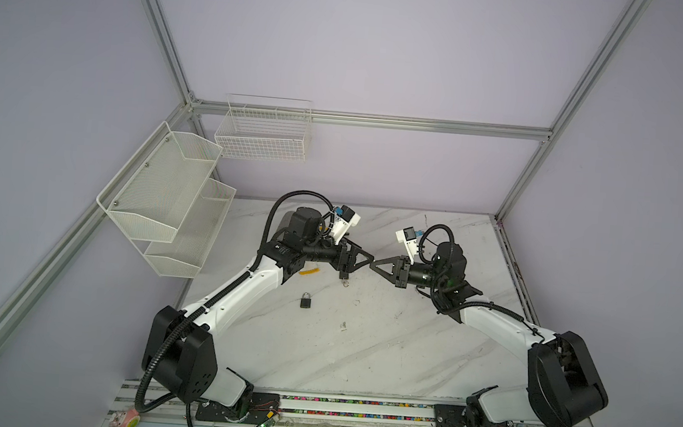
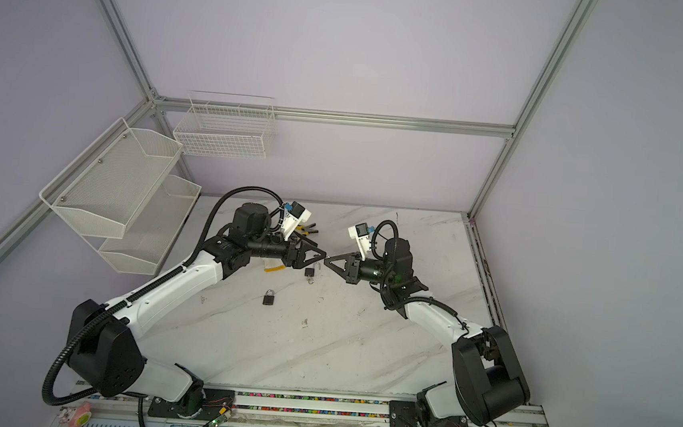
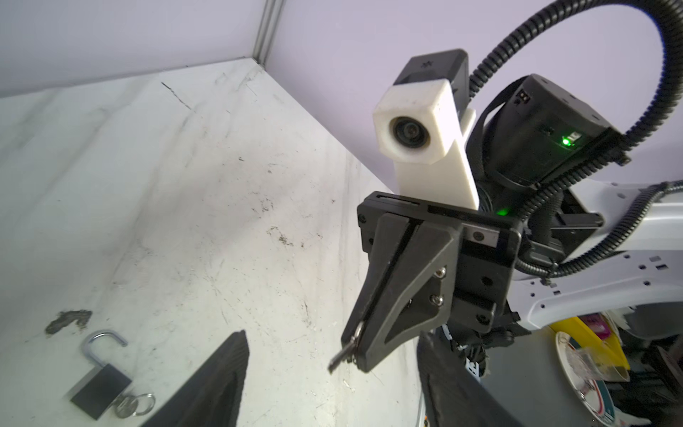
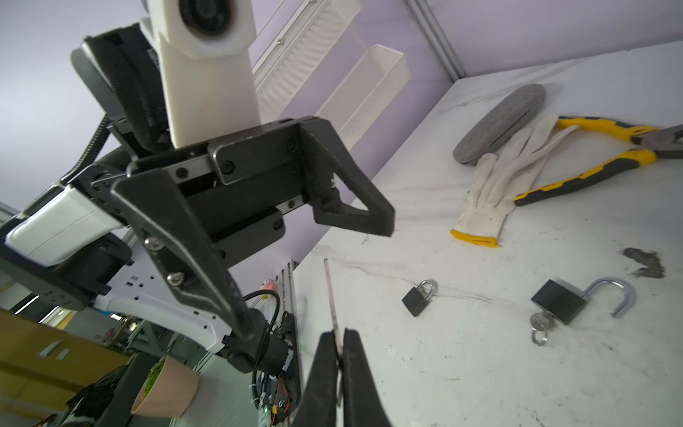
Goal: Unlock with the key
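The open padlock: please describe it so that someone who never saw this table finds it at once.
On the white marble table, look a little behind its middle. A black padlock lies there, a key ring at its base. Unlike the closed padlock nearer the front, its silver shackle is swung open.

open padlock (image 2: 310,272): on table (image 1: 362,349), ctr; key ring (image 3: 135,405) touching it
closed padlock (image 1: 305,300): nearer & left of it, apart
glove (image 4: 495,192): left of open padlock, touching pliers (image 4: 591,173)
pliers: right side of glove
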Robot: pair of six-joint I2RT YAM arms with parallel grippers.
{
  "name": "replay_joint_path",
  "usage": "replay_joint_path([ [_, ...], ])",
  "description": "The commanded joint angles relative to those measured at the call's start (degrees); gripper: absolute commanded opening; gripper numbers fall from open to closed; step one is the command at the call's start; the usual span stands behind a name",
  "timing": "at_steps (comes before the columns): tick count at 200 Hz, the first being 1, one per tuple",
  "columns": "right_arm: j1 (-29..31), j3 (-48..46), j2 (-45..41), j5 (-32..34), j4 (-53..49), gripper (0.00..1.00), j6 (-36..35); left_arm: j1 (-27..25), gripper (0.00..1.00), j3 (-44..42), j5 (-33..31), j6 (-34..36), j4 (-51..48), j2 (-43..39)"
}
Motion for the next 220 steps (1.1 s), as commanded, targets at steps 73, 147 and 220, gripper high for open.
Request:
replay_joint_path([
  [73,1.2,-2.4,-2.5,17.9,-15.8,0.0,1.9,0.6,0.83,-14.0,-35.6,-18.5,-16.7,-15.3],
  [147,9.3,-10.4,-4.3,22.3,-5.2,0.0,10.9,-0.2,0.82,-17.8,-42.3,-25.5,-22.3,-2.7],
  [220,9.3,-10.4,-3.1,21.8,-3.2,0.0,12.2,-1.5,0.73,-16.5,-45.7,-29.4,-20.0,9.7],
])
